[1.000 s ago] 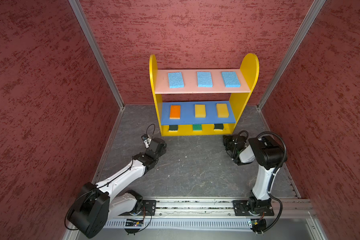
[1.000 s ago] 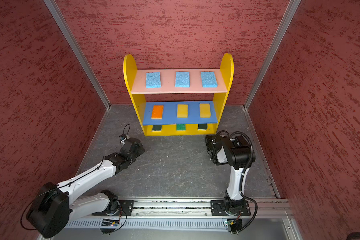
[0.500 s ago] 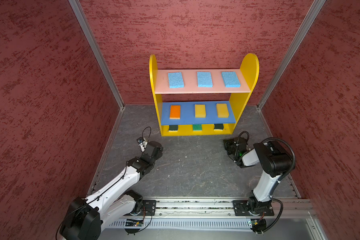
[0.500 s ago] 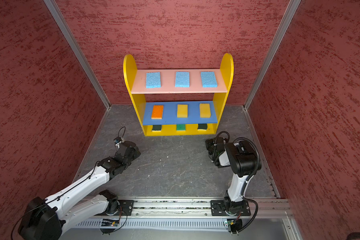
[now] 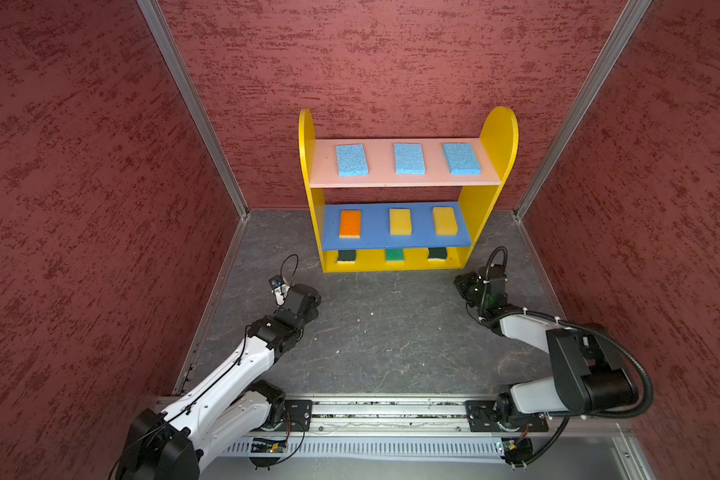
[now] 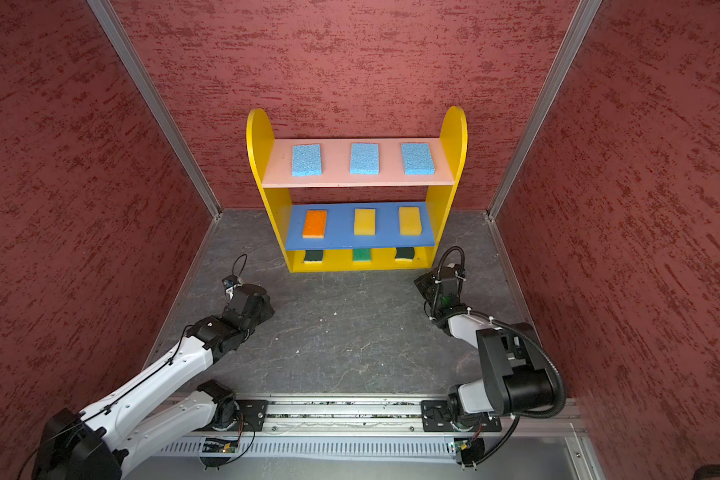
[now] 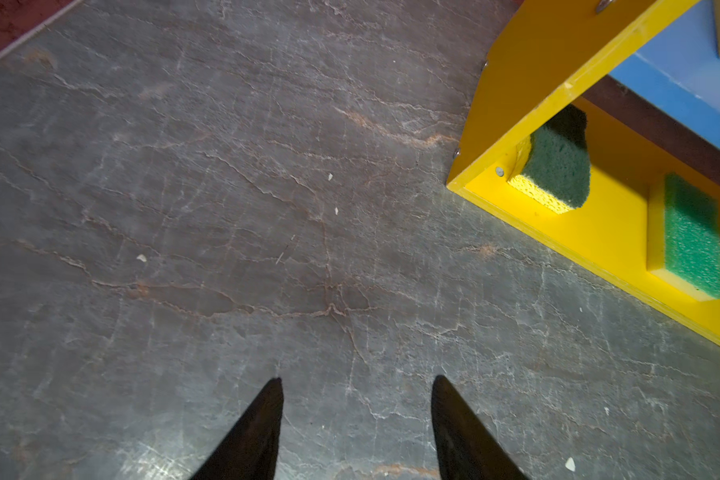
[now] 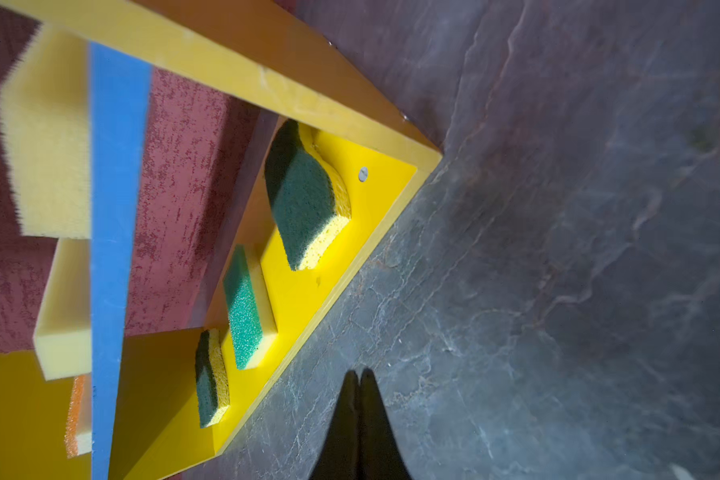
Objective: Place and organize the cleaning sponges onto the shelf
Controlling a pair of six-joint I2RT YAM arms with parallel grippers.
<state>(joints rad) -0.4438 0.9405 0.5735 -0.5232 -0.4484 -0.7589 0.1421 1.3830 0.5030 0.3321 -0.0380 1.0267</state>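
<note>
Dark slate floor point(image 5: 391, 332) between red walls point(image 5: 100, 166) carried the shelf point(image 5: 499, 137). We counted nine sponges point(image 5: 409, 158) on it, three per board. In front of the shelf our left gripper point(image 7: 357, 380) hung with jaws apart, empty; our right gripper point(image 8: 359, 372) had its jaws pressed together, holding nothing.

arms point(image 5: 242, 365): white links, black joints | left tool point(image 7: 357, 378): black, pointed
</note>
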